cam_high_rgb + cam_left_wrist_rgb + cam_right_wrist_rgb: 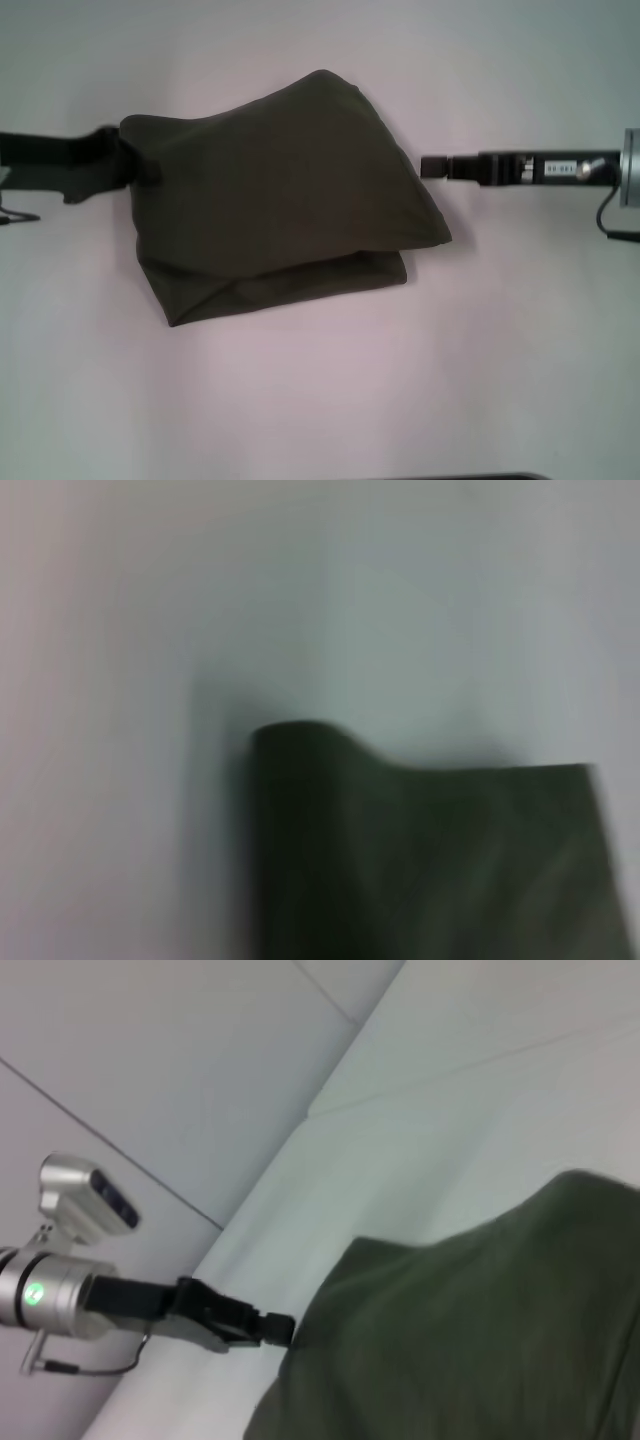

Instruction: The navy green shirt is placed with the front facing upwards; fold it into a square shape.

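The navy green shirt (280, 190) lies folded over itself on the white table, plain side up, with no lettering showing. Its top layer is tented above a lower layer that peeks out along the near edge. My left gripper (135, 162) is shut just over the shirt's left edge and holds nothing. The right wrist view shows this same left gripper (283, 1332) by the edge of the shirt (480, 1330). My right gripper (430, 165) hovers just off the shirt's right edge, not touching it. In the left wrist view the shirt (420, 860) is a dark fold over the table.
The white table (300, 400) stretches bare around the shirt on all sides. A dark edge (480, 477) shows at the very front of the head view. Grey wall panels (150, 1070) stand beyond the table behind the left arm.
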You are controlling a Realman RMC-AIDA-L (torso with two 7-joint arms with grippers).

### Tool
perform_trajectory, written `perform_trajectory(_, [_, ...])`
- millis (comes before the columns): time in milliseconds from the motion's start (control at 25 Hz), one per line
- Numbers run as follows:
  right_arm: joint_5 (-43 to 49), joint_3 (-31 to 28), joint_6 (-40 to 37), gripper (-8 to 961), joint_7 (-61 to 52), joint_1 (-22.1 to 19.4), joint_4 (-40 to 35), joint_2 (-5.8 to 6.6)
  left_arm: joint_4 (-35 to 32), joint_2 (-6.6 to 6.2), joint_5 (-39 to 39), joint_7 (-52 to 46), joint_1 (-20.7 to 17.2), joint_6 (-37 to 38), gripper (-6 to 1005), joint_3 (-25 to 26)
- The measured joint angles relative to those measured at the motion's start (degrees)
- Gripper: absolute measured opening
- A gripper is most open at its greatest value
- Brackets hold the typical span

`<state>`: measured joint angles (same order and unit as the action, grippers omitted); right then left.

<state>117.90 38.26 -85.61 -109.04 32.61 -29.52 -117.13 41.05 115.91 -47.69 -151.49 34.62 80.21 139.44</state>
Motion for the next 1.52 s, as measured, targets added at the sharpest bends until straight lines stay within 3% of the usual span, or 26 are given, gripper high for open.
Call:
perform_trajectory(200, [-0.17,-0.43,5.09,1,-10.34,4.11,-0.75,0.79,1.06,-0.3,-1.49,3.0,-0.18,3.83,2,4.46])
perform_trajectory(320, [0.83,0.92,12.97,2,-20.33,8.58,0.18,1.84,1.54,-0.33,-1.52,3.5,-0.24,4.06,2,4.61])
perform_trajectory(520, [6.35,5.78,19.63,3,-32.56,16.65,2.77,3.13,3.79,-0.27,-1.66,4.46,-0.19,4.98,2,4.73])
perform_trajectory(720, [9.09,7.56,19.67,3,-38.76,21.52,2.9,2.24,7.47,-0.73,-1.72,4.21,-1.15,6.36,2,4.93])
perform_trajectory(920, [9.19,11.81,17.35,3,-42.03,23.79,3.84,0.91,9.63,-1.37,-1.72,4.3,-2.5,9.2,2,5.02])
perform_trajectory(1160, [9.23,14.18,19.16,3,-47.48,24.19,7.38,0.44,11.4,-1.17,-1.71,6.02,-3.38,11.61,2,4.67])
perform_trajectory(1520, [8.87,13.74,29.06,3,-49.16,23.77,8.19,-0.2,11.16,-0.84,-1.54,8.71,-3.01,12.27,1,4.26])
